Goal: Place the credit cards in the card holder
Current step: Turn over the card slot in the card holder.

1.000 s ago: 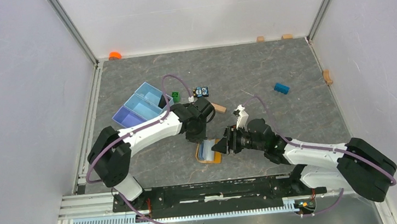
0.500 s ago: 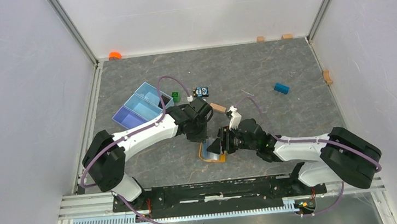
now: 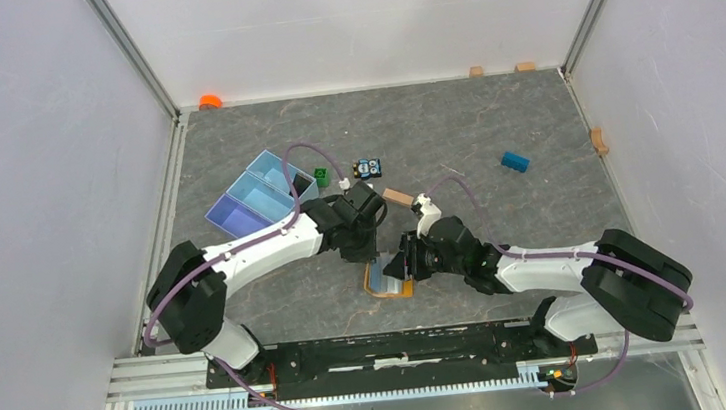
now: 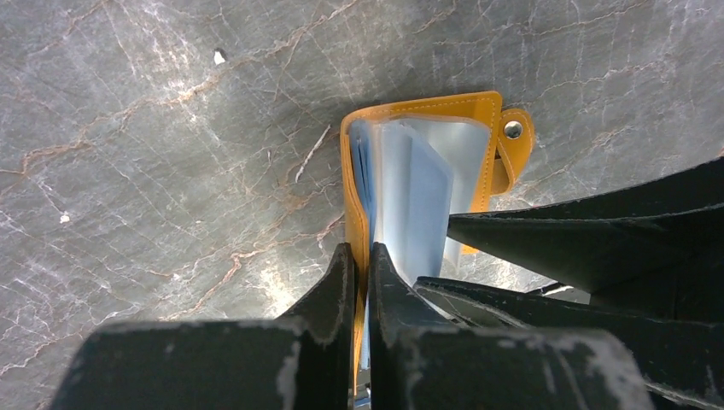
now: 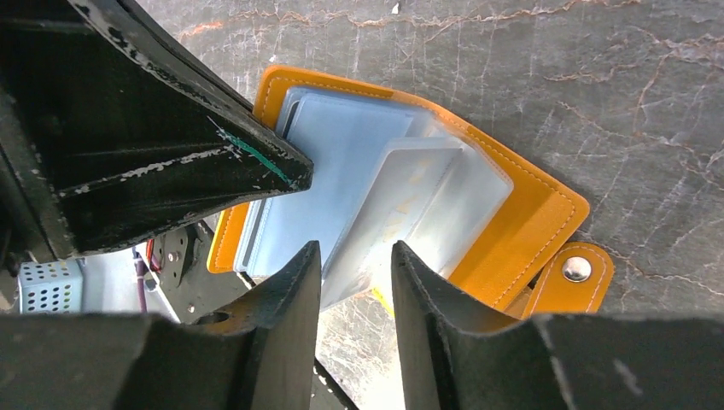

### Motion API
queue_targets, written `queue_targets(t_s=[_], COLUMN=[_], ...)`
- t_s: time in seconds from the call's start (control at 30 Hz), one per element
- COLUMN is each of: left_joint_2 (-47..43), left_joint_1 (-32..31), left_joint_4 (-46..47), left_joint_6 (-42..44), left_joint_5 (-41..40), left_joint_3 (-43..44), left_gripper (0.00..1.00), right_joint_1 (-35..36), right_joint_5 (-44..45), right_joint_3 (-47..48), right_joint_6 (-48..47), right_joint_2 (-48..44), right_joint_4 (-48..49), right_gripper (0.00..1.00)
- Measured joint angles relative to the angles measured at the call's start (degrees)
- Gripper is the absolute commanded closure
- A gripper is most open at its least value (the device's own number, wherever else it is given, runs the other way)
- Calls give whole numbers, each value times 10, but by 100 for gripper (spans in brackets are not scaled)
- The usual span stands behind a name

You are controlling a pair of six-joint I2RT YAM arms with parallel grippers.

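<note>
The orange card holder (image 3: 384, 281) lies open on the grey table near the front, between the two arms. My left gripper (image 4: 362, 256) is shut on the edge of its orange cover (image 4: 352, 205), lifting that side. A light blue credit card (image 5: 333, 171) sits among the pale clear pockets (image 5: 401, 205) inside. My right gripper (image 5: 354, 265) reaches in from the right, open, and the corner of a pale pocket lies between its fingers without being clamped. The snap tab (image 5: 574, 272) sticks out at the holder's right side. One left finger (image 5: 213, 145) crosses the right wrist view.
A light blue divided tray (image 3: 257, 193) stands behind the left arm, with a green block (image 3: 321, 177) and a small blue and black object next to it. A wooden block (image 3: 398, 198) lies just behind the grippers. A blue block (image 3: 514, 161) sits further right.
My right gripper has moved down slightly over the card holder and its jaws have narrowed. The left gripper has stayed shut on the cover, shifting only slightly.
</note>
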Motion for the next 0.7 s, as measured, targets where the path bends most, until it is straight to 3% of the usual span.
queue_targets(t_s=[0.3,0.7], left_joint_2=[-19,-31], left_joint_1=[6,19], left_joint_4=[41,108], left_joint_6=[-12,-24], left_joint_5=[10,61], left_joint_3=[-44,-95], left_gripper=[98,98], right_joint_1=[0,0], right_joint_5=[13,35], right_joint_3=[-16,-27], right_joint_6=[5,6], right_joint_2=[-16,-16], right_joint_4=[1,-16], right_gripper=[73,71])
